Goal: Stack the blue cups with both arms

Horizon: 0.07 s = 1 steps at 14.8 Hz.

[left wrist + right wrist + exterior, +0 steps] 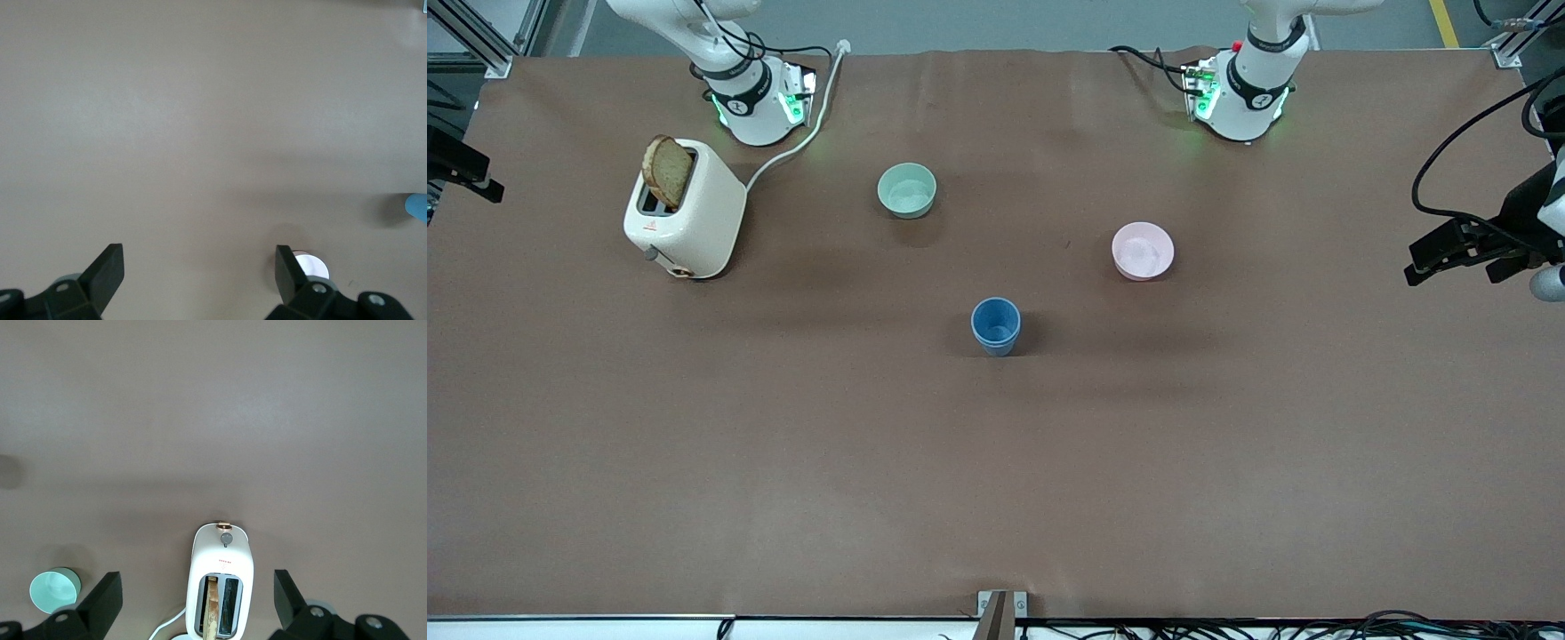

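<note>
The left gripper [200, 277] hangs spread above bare table near the pink bowl [1143, 251]; the right gripper [198, 600], also spread, hangs above the white toaster [221, 583]. The matte blue tapered plastic cups [996, 325] look already nested mid-table, so both arms should stay clear.

My front camera: high, across table [996, 498], facing both arm bases, whole tabletop in frame. My left wrist camera: high over table, looking down past open fingers [107, 273]; shares pink bowl [312, 267] with front. My right wrist camera: high above toaster [222, 587]; shares toaster, green bowl [55, 590] with front.
</note>
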Tool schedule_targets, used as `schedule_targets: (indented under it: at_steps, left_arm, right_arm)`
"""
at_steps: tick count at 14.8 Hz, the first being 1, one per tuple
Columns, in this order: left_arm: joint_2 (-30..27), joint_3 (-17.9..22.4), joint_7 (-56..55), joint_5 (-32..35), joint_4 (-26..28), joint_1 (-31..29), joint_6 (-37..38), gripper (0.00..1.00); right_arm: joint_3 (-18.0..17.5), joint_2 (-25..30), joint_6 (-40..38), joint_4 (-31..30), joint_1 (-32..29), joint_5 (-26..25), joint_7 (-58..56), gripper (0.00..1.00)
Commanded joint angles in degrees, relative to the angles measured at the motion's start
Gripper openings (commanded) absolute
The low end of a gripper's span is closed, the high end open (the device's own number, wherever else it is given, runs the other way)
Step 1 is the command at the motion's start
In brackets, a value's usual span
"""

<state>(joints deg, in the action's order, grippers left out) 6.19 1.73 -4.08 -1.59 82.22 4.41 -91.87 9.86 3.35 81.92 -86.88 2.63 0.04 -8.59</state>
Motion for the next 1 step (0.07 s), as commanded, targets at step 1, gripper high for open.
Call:
schedule_targets:
  at_steps: [1]
  left_arm:
    - [-0.6, -0.2, -0.2, -0.3, -0.6, -0.3, 1.2, 1.0]
  right_arm:
    - [-0.2, -0.2, -0.3, 0.7, -0.1, -0.1, -0.1, 1.0]
